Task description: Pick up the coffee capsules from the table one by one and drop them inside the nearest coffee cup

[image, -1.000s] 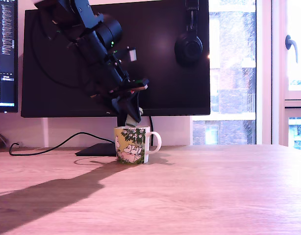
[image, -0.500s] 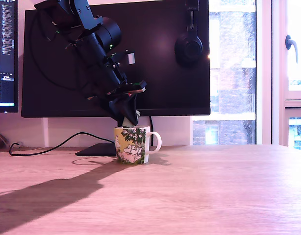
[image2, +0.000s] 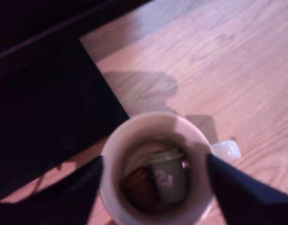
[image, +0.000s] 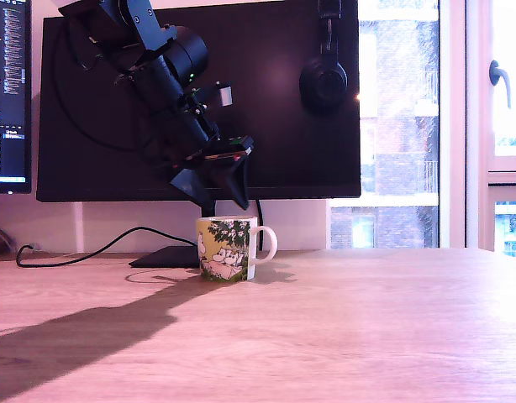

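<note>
In the exterior view, a black cable point(image: 81, 249) trails across the wood-grain table point(image: 342, 327) at the left. Right of it, the pincer point(image: 218, 195) hangs spread and empty just above the coffee cup point(image: 229, 248), whose handle faces the exterior view's right. The wrist view shows a grey-green coffee capsule point(image2: 167, 174) lying inside the cup beside a brown capsule point(image2: 138, 187).
</note>
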`<state>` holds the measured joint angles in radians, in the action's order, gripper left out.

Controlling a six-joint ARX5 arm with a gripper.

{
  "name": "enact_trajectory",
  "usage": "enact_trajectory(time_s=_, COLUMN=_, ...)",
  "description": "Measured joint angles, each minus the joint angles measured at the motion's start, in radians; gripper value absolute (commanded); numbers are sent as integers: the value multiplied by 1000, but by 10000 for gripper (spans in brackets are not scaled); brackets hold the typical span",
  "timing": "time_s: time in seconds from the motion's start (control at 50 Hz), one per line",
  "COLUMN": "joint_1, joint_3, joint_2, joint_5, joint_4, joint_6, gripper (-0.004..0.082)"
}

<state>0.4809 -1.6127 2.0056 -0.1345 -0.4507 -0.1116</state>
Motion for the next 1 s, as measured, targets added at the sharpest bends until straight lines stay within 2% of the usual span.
enact_trajectory(time_s=0.08, joint_1=0, joint_3=0, joint_2=0, joint_5=-5, joint_4=-7, joint_6=0, gripper=343)
enact_trajectory(time_s=0.14, joint_1=0, joint_3=0, joint_2=0, joint_5=-10, joint_4=-13, joint_6=0, gripper=137)
enact_trajectory(time_s=0.18, joint_1=0, joint_3=0, joint_2=-2, joint_5=-13, joint_4=-15, joint_6=0, gripper=36)
enact_trajectory(time_s=0.22, joint_1=0, joint_3=0, joint_2=-5, joint_5=-14, joint_4=-20, joint_6=0, gripper=-28)
enact_trajectory(time_s=0.44, joint_1=-11, joint_3=0, joint_2=-71, joint_5=-48, joint_4=-32, joint_6=0, gripper=-19)
enact_trajectory(time_s=0.58, joint_1=-20, joint_3=45, joint_2=-147, joint_5=-62, joint_4=60, joint_6=2, gripper=-19)
enact_trajectory(time_s=0.84, joint_1=-69, joint_3=331, joint_2=-331, joint_5=-75, joint_4=236, joint_6=31, gripper=-19)
enact_trajectory(time_s=0.86, joint_1=-75, joint_3=359, joint_2=-344, joint_5=-77, joint_4=252, joint_6=52, gripper=-19)
enact_trajectory(time_s=0.98, joint_1=-122, joint_3=520, joint_2=-423, joint_5=-82, joint_4=324, joint_6=69, gripper=-19)
enact_trajectory(time_s=1.0, joint_1=-131, joint_3=548, joint_2=-440, joint_5=-82, joint_4=334, joint_6=87, gripper=-19)
